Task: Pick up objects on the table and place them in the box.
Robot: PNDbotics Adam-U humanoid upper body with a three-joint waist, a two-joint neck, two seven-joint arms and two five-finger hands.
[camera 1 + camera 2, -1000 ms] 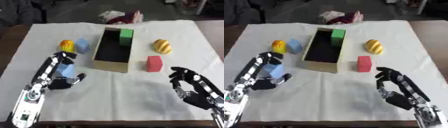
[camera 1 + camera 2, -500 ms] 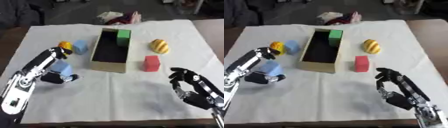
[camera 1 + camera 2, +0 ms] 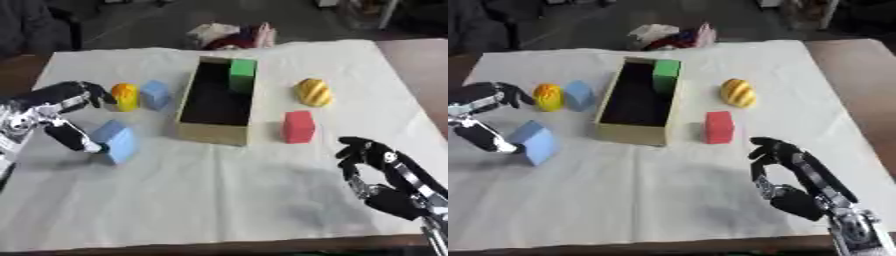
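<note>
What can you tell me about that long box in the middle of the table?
The box is a long, narrow, open-topped tray with tan walls that look like wood or cardboard and a dark inside. It sits flat on the white cloth, its long side running away from the robot. A green block stands inside at the far end; the rest looks empty. Neither hand touches it. A red block sits just off its near right corner, apart from it.
</note>
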